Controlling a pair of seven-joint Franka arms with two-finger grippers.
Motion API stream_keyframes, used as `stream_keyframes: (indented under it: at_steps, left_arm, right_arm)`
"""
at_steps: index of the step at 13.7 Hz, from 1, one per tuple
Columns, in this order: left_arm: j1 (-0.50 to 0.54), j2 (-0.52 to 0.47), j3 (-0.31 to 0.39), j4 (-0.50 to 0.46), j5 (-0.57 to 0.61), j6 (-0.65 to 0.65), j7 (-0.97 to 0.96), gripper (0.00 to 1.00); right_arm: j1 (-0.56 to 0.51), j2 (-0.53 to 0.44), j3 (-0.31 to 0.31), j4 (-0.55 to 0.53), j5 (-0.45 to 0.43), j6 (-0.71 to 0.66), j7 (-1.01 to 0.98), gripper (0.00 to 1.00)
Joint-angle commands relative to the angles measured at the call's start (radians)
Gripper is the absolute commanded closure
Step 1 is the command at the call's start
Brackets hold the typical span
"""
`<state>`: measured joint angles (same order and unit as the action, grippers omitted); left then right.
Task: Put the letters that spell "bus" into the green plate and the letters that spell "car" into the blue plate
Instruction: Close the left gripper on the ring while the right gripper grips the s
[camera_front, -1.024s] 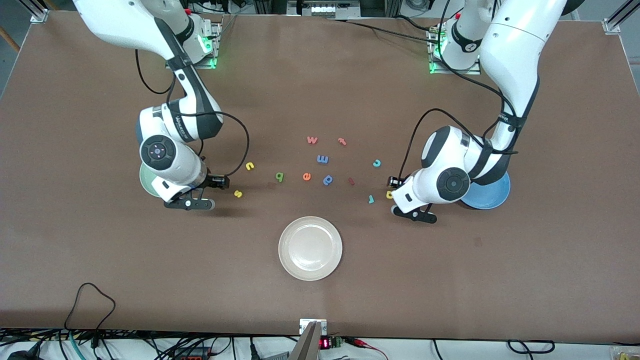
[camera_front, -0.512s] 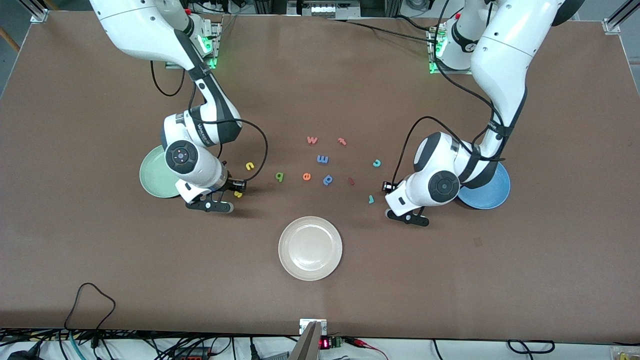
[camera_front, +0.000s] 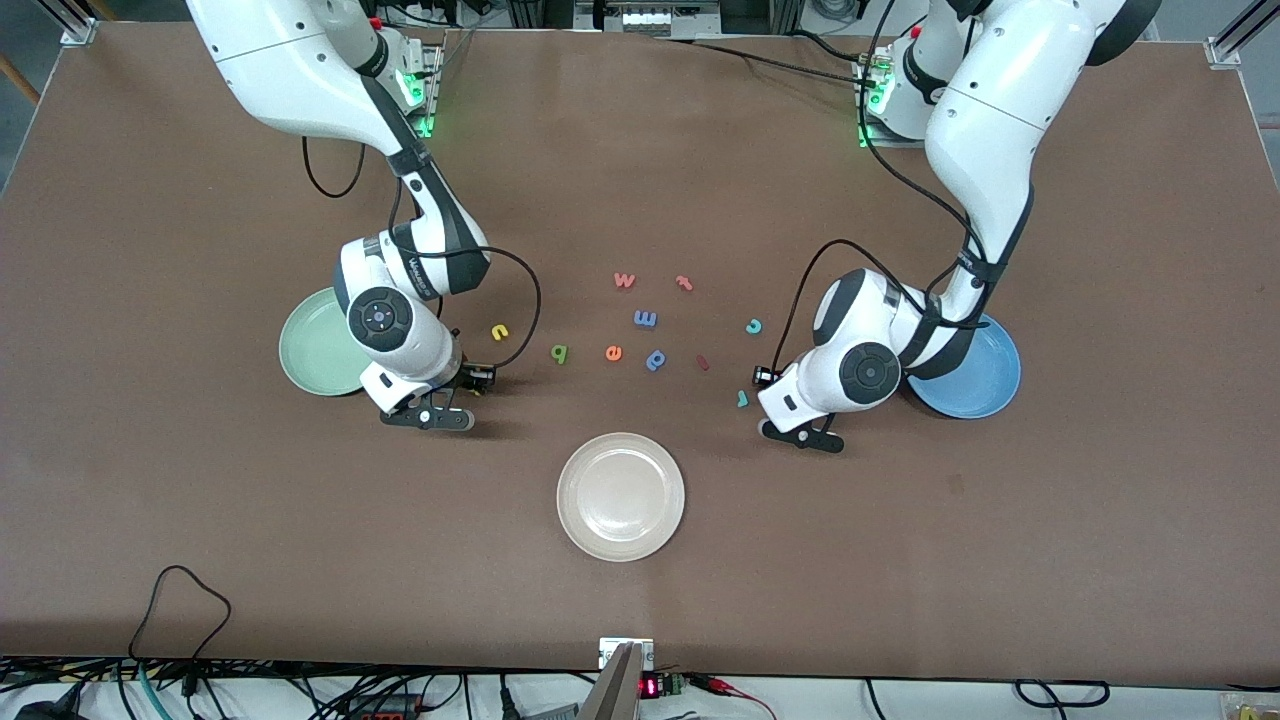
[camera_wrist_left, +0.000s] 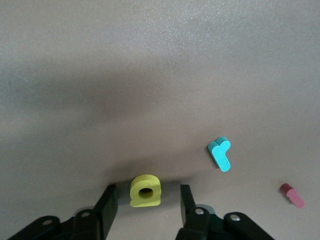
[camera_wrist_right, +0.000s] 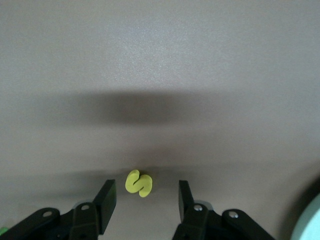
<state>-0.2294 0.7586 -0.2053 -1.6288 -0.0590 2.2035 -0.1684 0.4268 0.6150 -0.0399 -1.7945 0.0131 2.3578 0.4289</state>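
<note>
My right gripper (camera_wrist_right: 146, 184) is open and low over the table, with the yellow "s" (camera_wrist_right: 138, 183) lying between its fingers and touching neither. It hangs beside the green plate (camera_front: 315, 345). My left gripper (camera_wrist_left: 148, 189) is open as well, straddling the yellow "a" (camera_wrist_left: 145, 190), with gaps on both sides. The teal "r" (camera_wrist_left: 220, 153) lies close by. In the front view the left hand (camera_front: 765, 378) covers the "a", beside the blue plate (camera_front: 975, 385). Yellow "u" (camera_front: 499, 331), green "b" (camera_front: 559, 353) and teal "c" (camera_front: 754, 325) lie on the table.
A cream-white plate (camera_front: 620, 497) sits nearer the front camera than the letters. Orange "e" (camera_front: 613, 353), blue "p" (camera_front: 656, 359), blue "m" (camera_front: 645, 319), a "w" (camera_front: 624, 280), red "t" (camera_front: 684, 283) and a small red piece (camera_front: 702, 362) lie mid-table.
Both arms have swung toward the table's middle, uncovering more of each plate. The right gripper has come over the "s" and the left over the "a". Both sets of fingers have narrowed somewhat.
</note>
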Motion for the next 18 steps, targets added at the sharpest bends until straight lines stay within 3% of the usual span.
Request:
stream_keyframes:
  at_steps: [1,8,14,18]
  left_arm:
    - [-0.019,0.019,0.012,0.015,0.049,0.007,-0.014,0.49]
    - [-0.033,0.036,0.012,0.017,0.126,0.008,-0.066,0.55]
    - [-0.034,0.035,0.012,0.020,0.131,0.008,-0.065,0.77]
    - [-0.024,0.021,0.009,0.018,0.145,-0.004,-0.063,0.83]
  right_arm:
    - [0.018,0.025,-0.003,0.015,-0.015,0.026,0.008,0.41]
    - [0.024,0.054,-0.003,0.012,-0.016,0.048,0.002,0.41]
    - [0.027,0.052,0.000,0.003,-0.015,0.038,0.004,0.41]
    - [0.027,0.054,0.000,-0.003,-0.015,0.041,0.004,0.43]
